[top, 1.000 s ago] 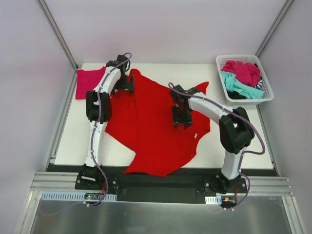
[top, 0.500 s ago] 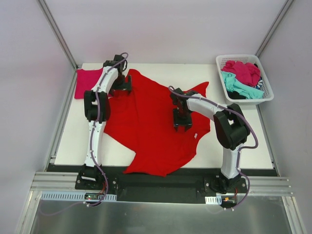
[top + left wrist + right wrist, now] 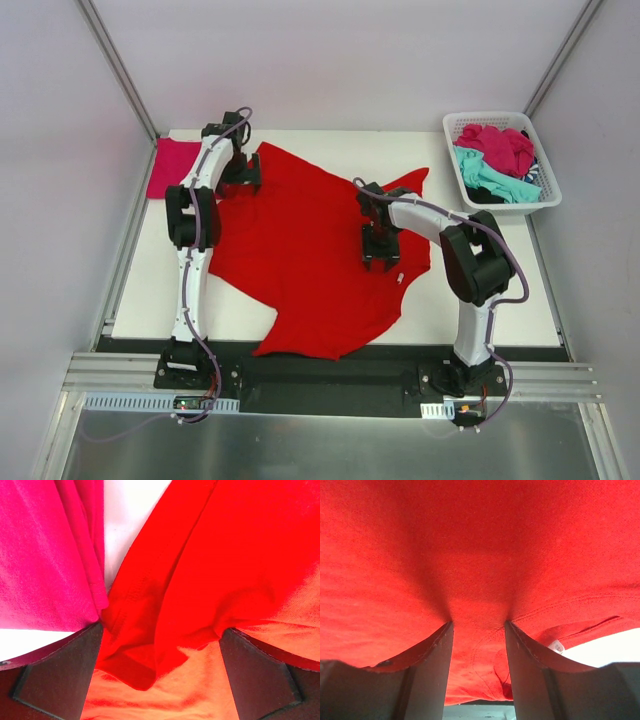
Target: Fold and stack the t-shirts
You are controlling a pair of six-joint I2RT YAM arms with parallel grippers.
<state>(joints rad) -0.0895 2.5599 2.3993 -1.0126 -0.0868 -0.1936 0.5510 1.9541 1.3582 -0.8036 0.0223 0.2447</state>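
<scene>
White table [image 3: 140, 300], 1 red t-shirt [image 3: 300, 250] being spread for folding. The left gripper [image 3: 160, 645] gapes over its far corner; the right gripper [image 3: 479, 630] presses into the cloth, grip unclear. Next, probably, both pinch edges.

White bench [image 3: 150, 280] inside pale grey enclosure walls [image 3: 330, 60]; aluminium rail [image 3: 110, 372] along near edge; lighting even, diffuse.

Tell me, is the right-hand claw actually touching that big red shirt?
Touching. The right wrist view shows the right gripper with its fingertips pressed into the red t-shirt, the cloth dimpled and shadowed where they meet it.
</scene>
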